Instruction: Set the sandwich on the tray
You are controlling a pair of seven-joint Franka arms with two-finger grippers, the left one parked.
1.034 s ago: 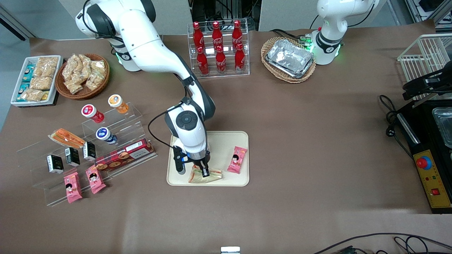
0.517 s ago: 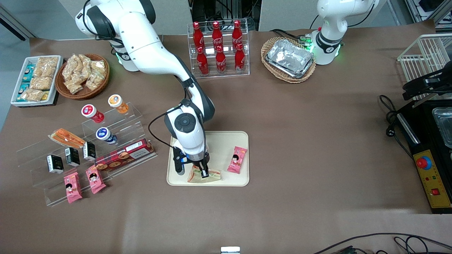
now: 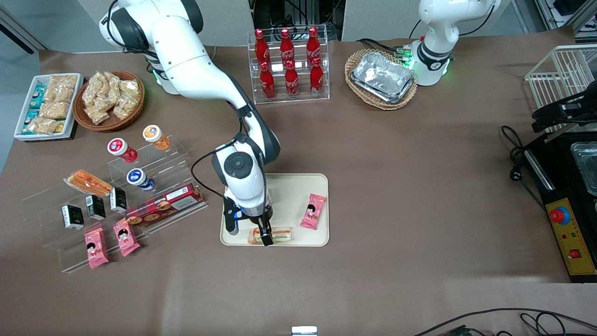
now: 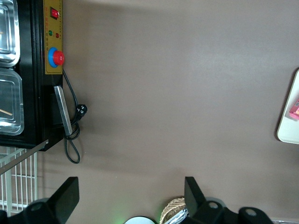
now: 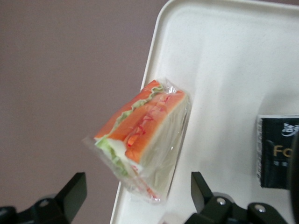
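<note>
Since the earlier frames the hand [image 3: 264, 236] has stayed in about the same spot over the tray [image 3: 294, 186], and the sandwich [image 3: 276, 234] has turned from showing its pale face to showing its filling edge-on. One sandwich lies on the tray by the rim nearest the front camera, with one pink snack packet [image 3: 313, 211] beside it on the same tray. Toward the working arm's end from the tray stands a clear stepped display [image 3: 154, 161] carrying one orange sandwich pack [image 3: 88, 183], three small jars, three black cartons, one long red box and two pink packets. Farther from the front camera than the tray, a clear rack [image 3: 289, 65] holds six red bottles. All rests on a brown tabletop [image 3: 396, 196]. The right arm reaches down over the tray; its hand sits at the sandwich, fingers spread apart, with the sandwich [image 5: 142, 140] between them in the wrist view.
</note>
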